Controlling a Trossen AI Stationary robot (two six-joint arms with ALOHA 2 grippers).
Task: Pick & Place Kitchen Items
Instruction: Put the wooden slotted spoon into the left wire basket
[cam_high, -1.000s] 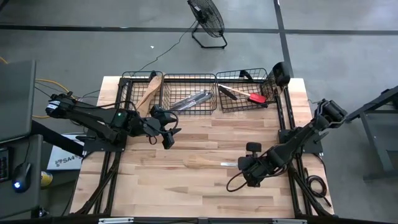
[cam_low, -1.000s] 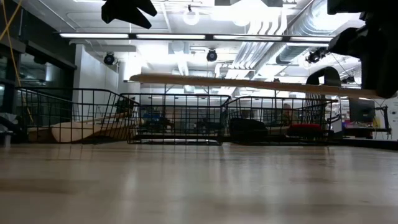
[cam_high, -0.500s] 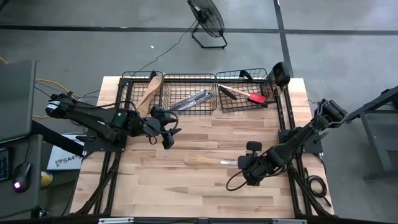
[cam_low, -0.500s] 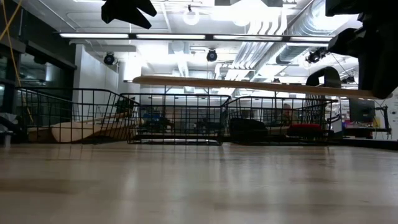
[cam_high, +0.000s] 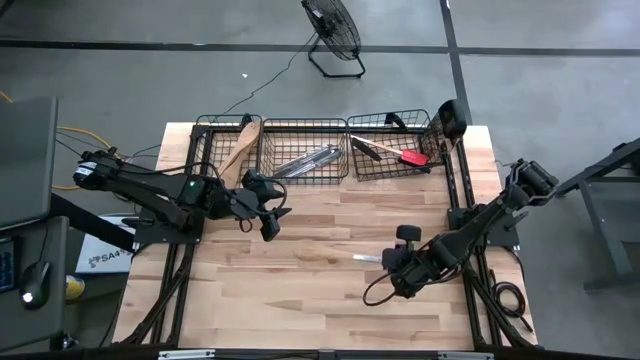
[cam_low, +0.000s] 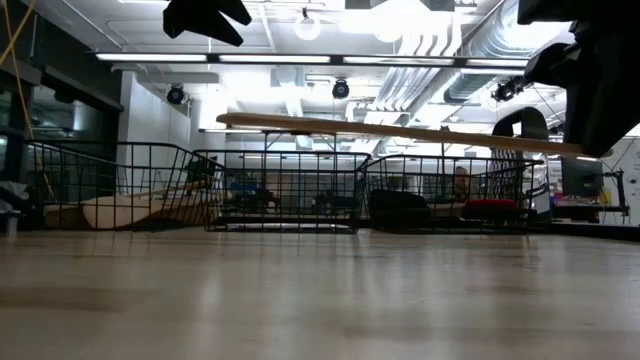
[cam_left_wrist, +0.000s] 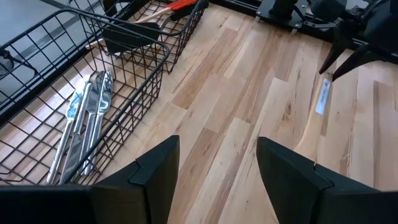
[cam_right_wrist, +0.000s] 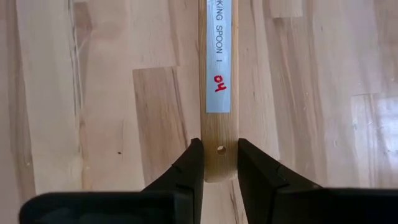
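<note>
My right gripper (cam_high: 390, 264) is shut on a pale wooden spoon (cam_high: 335, 258) with a white label strip (cam_right_wrist: 218, 56), held above the middle of the table. In the low view the spoon (cam_low: 400, 133) hangs in the air, its head end at the picture's left a little higher. My left gripper (cam_high: 268, 218) is open and empty above the table, just in front of the middle wire basket (cam_high: 305, 150); its fingers also show apart in the left wrist view (cam_left_wrist: 217, 168). My right gripper pinches the spoon handle's free end (cam_right_wrist: 217, 154), by its small hole, between the two fingers (cam_right_wrist: 194, 167). The fingers come from the table's right side, in line with the handle. The spoon sticks out toward the table's left, lifted clear of the table and slightly tilted.
Three black wire baskets stand along the far edge: the left one (cam_high: 225, 150) holds wooden spoons, the middle one silver cutlery (cam_left_wrist: 84, 121), the right one (cam_high: 390, 145) a red-headed spatula (cam_high: 412, 157) and a black-handled tool. Bare wood lies toward the near edge.
My right gripper has moved a little with the spoon. The spoon has shifted slightly toward the far edge, its head end rising.
</note>
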